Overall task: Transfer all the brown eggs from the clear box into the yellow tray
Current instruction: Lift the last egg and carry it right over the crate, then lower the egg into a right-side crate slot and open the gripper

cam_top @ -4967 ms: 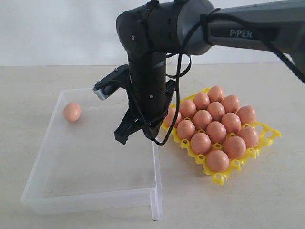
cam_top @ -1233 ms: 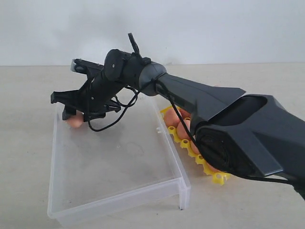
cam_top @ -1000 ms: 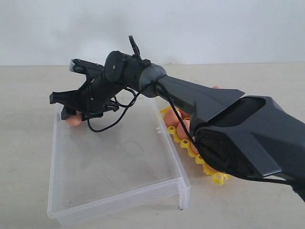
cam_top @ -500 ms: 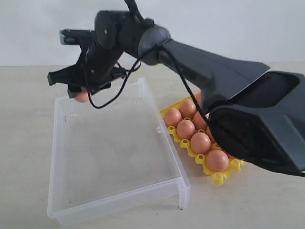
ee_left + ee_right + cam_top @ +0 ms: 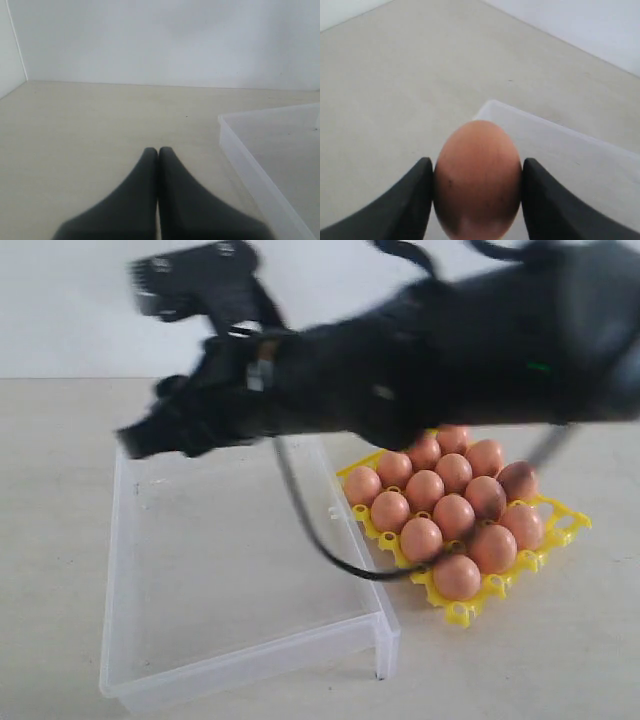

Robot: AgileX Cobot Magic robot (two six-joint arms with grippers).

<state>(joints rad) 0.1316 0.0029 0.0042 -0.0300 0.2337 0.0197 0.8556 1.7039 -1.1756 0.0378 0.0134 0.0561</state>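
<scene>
- Your right gripper (image 5: 477,167) is clamped on one brown egg (image 5: 477,185). The egg sits between the two dark fingers (image 5: 410,200), one pressed to each side of the shell, and the shell reaches out past the fingertips.
- In the exterior view that arm is a dark blur across the scene. Its gripper end hangs above the far left corner of the clear box (image 5: 250,660), and you cannot make out the egg there.
- In the right wrist view, the held egg is above a corner of the clear box, off its floor.
- The yellow tray (image 5: 565,525) stands on the table (image 5: 520,660) just beside the box, on the right. Its cups carry the other brown eggs (image 5: 425,490) in close rows, well apart from the held egg.
- Your left gripper (image 5: 158,156) has its fingers pressed together on nothing. It is well above the table near another corner of the box, not touching it.
</scene>
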